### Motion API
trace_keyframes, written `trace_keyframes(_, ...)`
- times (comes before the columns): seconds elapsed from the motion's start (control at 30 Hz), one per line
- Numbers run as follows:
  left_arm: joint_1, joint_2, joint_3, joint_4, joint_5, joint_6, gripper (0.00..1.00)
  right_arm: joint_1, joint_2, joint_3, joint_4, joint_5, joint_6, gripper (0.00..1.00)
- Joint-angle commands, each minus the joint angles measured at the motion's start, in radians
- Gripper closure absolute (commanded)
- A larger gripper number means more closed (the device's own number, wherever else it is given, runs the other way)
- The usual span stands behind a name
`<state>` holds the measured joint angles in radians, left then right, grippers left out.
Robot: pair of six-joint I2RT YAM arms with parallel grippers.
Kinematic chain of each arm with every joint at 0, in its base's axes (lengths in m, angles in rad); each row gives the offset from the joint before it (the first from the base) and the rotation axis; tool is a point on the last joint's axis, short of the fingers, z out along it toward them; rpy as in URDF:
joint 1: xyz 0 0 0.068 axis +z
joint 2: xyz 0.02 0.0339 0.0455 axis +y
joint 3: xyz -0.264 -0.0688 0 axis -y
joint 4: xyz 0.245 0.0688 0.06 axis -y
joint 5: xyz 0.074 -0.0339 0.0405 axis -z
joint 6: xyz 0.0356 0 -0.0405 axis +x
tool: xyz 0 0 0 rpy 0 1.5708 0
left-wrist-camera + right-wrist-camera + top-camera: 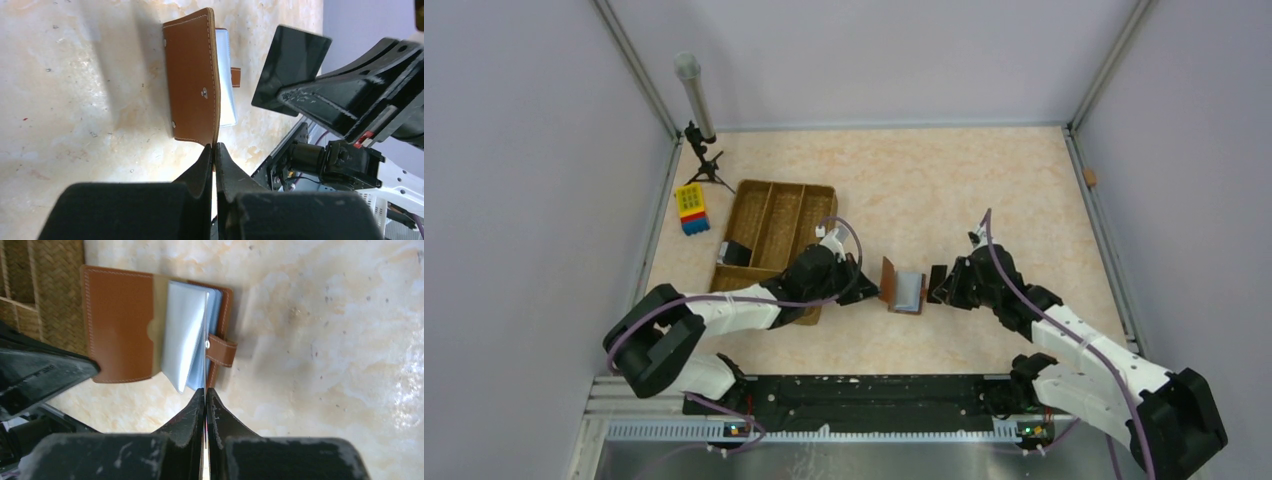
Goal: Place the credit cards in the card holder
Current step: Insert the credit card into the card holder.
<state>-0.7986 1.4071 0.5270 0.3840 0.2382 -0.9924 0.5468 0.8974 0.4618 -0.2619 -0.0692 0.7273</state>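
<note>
The brown card holder [904, 290] lies open on the table between my two grippers. My left gripper [870, 283] is shut on the edge of its brown cover [192, 85] and holds the cover upright. The clear sleeves [185, 335] and the strap tab [223, 350] show inside. My right gripper [945, 285] is shut on a dark glossy credit card [290, 70], held edge-up just right of the holder, its edge still short of the sleeves. In the right wrist view the card is edge-on between the fingertips [205, 390]. No other cards are in view.
A large woven compartmented tray [774, 230] stands left of the holder, under my left arm, with a dark object [736, 250] in it. A yellow-and-blue block [691, 208] and a small tripod with a grey cylinder [696, 100] stand at the far left.
</note>
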Motion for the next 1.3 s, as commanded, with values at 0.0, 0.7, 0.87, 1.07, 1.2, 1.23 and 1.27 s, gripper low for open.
trace_keyframes(0.0, 0.006, -0.036, -0.016, -0.083, -0.059, 0.031, 1.00, -0.005, 0.001, -0.021, -0.009, -0.005, 0.006, 1.00)
trace_keyframes(0.7, 0.010, -0.038, -0.016, -0.139, -0.045, 0.066, 1.00, -0.005, 0.107, -0.056, 0.221, -0.154, 0.033, 1.00)
trace_keyframes(0.87, 0.011, -0.013, -0.001, -0.140, -0.028, 0.082, 1.00, -0.004, 0.135, -0.048, 0.299, -0.208, 0.024, 1.00)
trace_keyframes(1.07, 0.016, 0.015, 0.017, -0.132, -0.009, 0.108, 1.00, -0.003, 0.212, -0.030, 0.363, -0.242, 0.012, 1.00)
trace_keyframes(1.2, 0.025, 0.010, 0.015, -0.130, -0.017, 0.117, 0.87, -0.004, 0.241, -0.027, 0.357, -0.212, 0.010, 1.00)
trace_keyframes(1.23, 0.027, 0.003, 0.011, -0.124, -0.017, 0.121, 0.81, -0.004, 0.244, -0.029, 0.356, -0.208, 0.008, 1.00)
trace_keyframes(1.27, 0.027, -0.005, 0.006, -0.117, -0.016, 0.125, 0.76, -0.003, 0.246, -0.032, 0.360, -0.207, 0.006, 1.00)
